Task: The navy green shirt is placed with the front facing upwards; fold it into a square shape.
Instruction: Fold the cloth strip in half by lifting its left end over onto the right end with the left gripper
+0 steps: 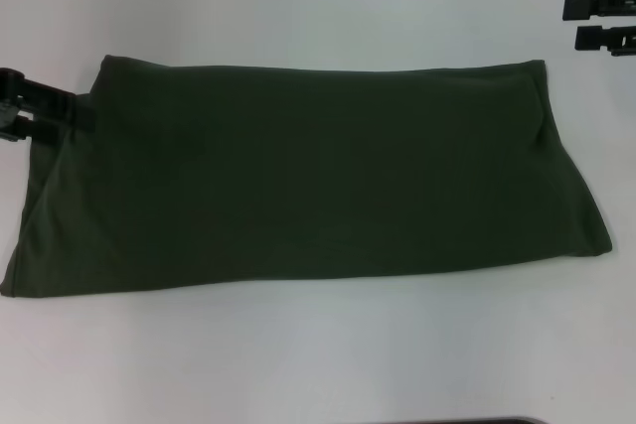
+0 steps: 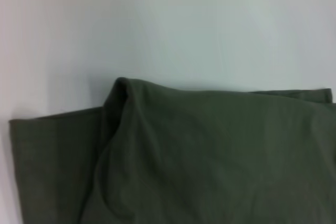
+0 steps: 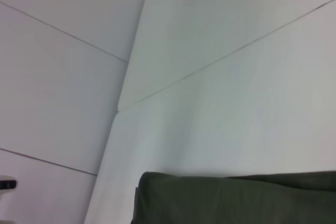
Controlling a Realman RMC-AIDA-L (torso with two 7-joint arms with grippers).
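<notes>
Olive-green cotton, the shirt point(image 1: 308, 176) lies mid-frame on the white bench point(image 1: 318, 364), folded into a long band. Its left end is under the open left gripper point(image 1: 84, 111); the right gripper point(image 1: 571, 22), upper right, is spread. A crosswise fold seems due next.

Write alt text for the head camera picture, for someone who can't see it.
A dark green shirt, folded into a long band with no lettering showing, lies across a white table. The left gripper sits at its far left corner; the right gripper, open, hovers off the cloth beyond the far right corner.
</notes>
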